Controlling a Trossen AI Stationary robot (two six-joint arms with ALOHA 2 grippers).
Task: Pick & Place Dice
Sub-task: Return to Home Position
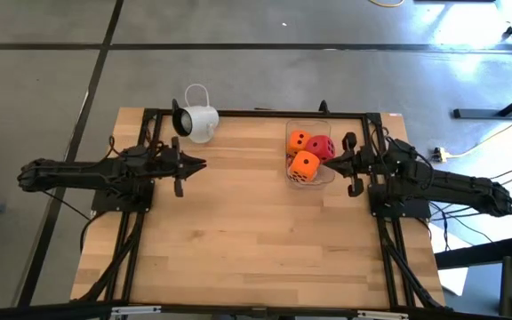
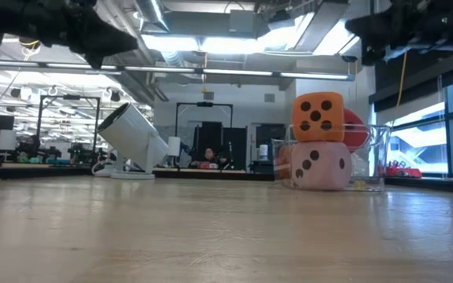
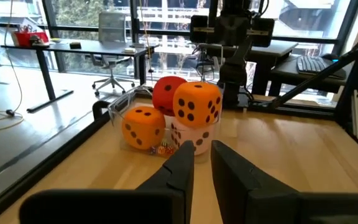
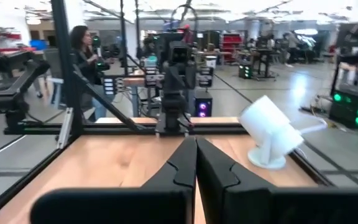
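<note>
progress: looks basically done. All 4 dice are sitting in the transparent bin (image 1: pixel 310 124), and I can't spot any die loose on the table (image 1: pixel 238 240).
what's left: my guess is just parking the arms, and they already look close to that.
bin location: by the table's back edge, toward the back right corner, right next to the right tool.
dice stack: top orange die (image 2: pixel 318 117) sits on the pale pink die (image 2: pixel 319 166). The red die (image 2: pixel 354 130) is behind them, and the second orange die (image 3: pixel 143 127) is beside them on the bin floor.
tiny stuff: a few small coloured bits (image 3: pixel 162 149) lie at the bottom of the bin, too small to make out.
left arm: held raised and stretched inward from the table's left edge, around mid-depth. The left tool (image 1: pixel 198 164) points across at the bin, well apart from it.
left tool state: pretty much clenched, only a thin slit between the fingers (image 3: pixel 182 165), holding nothing.
right arm: same pose mirrored from the right edge, with the right tool (image 1: pixel 334 161) just beside the bin and aimed at the left arm.
right tool state: clenched tight on nothing, fingers (image 4: pixel 182 165) pressed together.
other: a white camera (image 1: pixel 196 120) stands at the back edge, left of centre, not part of the job.
</note>
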